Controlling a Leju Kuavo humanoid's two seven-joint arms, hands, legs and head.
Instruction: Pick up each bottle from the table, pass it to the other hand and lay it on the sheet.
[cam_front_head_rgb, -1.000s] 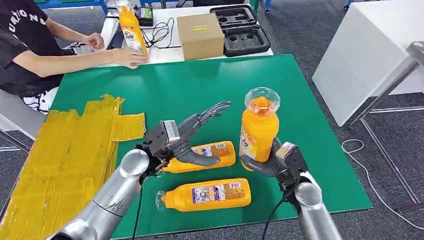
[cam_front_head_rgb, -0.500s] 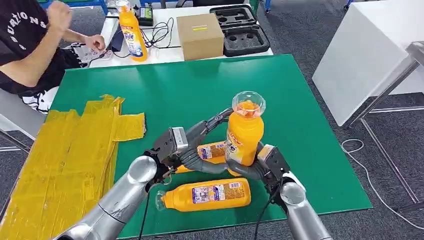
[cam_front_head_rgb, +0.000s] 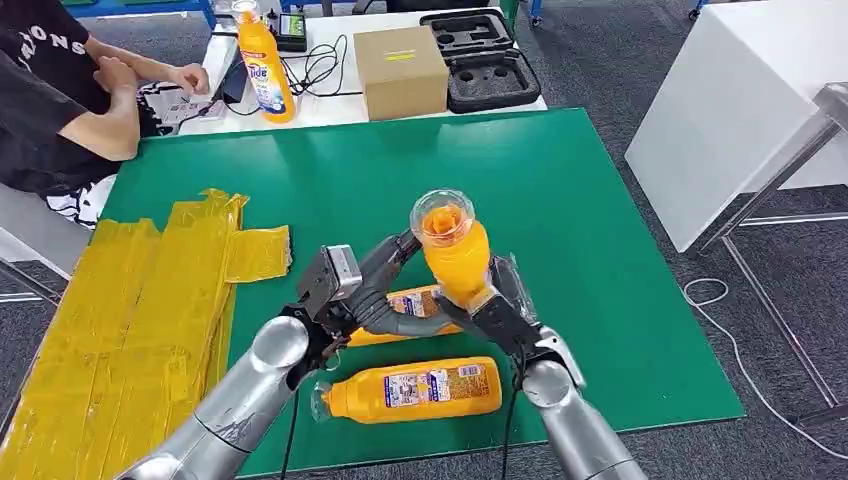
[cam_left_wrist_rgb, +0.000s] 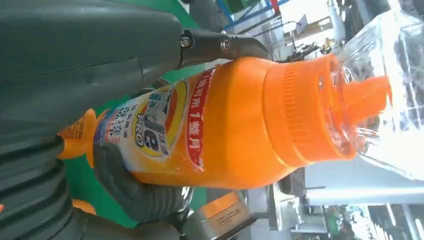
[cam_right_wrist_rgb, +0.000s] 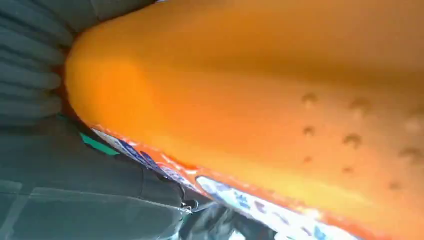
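Bottle (cam_front_head_rgb: 455, 250) upright above the green table (cam_front_head_rgb: 600, 230), gripped at its base by the right hand (cam_front_head_rgb: 497, 312). Left hand (cam_front_head_rgb: 375, 290) is open beside its body without a confirmed hold; two more bottles (cam_front_head_rgb: 415, 388) lie below.

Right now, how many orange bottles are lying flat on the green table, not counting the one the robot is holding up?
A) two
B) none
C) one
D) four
A: two bottles lie on the green table, one nearest the robot and another partly hidden behind the left hand, while the right hand holds a third bottle up.
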